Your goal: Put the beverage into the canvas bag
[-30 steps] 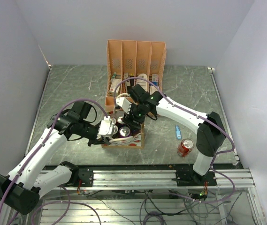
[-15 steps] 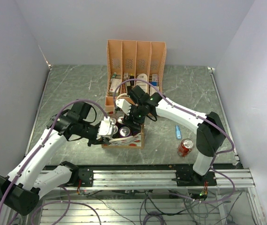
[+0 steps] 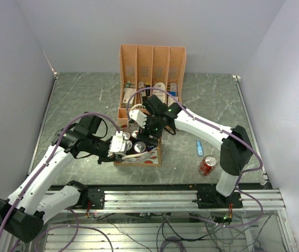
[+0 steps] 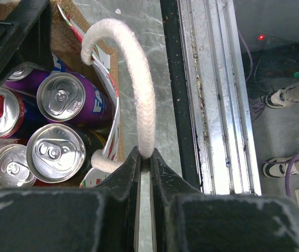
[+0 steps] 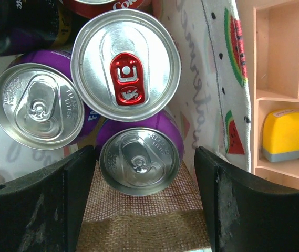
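right wrist: purple can point(image 5: 138, 163) within end effector point(image 5: 144, 152)

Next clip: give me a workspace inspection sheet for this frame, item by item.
Surface: grey-green marbled table, no spills seen.
Job's things: tan canvas bag with watermelon print holds several drink cans; red soda can sits outside on the table, by the right arm.
Clutter: peach plastic file organiser behind the bag; small blue item near the red can.
Grippers: left gripper shut on the bag's white rope handle; right gripper open above the cans.
Cables: purple cables loop along both arms.
Surroundings: white walls; aluminium rail at the near edge.
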Controlling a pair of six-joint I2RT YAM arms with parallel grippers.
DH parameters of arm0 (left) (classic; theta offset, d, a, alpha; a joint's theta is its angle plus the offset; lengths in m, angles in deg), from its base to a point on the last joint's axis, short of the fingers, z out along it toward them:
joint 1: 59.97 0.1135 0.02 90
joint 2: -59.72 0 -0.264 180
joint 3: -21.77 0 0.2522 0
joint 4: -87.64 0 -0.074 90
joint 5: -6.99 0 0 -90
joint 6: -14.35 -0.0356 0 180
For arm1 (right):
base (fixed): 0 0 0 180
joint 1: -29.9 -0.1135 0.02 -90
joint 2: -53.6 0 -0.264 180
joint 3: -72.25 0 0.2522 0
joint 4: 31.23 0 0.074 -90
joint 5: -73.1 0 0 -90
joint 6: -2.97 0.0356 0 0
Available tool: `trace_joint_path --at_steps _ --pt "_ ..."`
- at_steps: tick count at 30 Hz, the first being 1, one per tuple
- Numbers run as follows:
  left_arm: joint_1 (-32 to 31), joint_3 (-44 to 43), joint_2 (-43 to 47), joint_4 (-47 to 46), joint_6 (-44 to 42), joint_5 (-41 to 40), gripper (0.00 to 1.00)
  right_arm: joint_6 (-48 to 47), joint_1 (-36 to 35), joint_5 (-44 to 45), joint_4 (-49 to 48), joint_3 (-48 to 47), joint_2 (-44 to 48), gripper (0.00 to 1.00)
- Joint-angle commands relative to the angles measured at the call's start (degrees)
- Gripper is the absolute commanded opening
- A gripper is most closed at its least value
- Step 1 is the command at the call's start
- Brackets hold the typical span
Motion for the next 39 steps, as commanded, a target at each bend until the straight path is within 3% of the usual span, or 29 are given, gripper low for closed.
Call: trace_joint_path --at_steps 1,24,39 --pt "-0.13 0.30 0.41 -1.71 -0.47 -0.89 0.07 -1.30 0.47 3.53 0.96 -2.38 0.74 0.76" --pt "-0.10 -0.09 -0.24 -1.04 -1.58 -2.66 0.07 -3.26 0.15 -2.64 5.59 -9.39 5.71 0.76" --pt "1.43 0.88 1.53 -2.47 0.20 -1.36 0.16 -2.99 4.67 -3.54 5.81 -2.84 18.27 0.77"
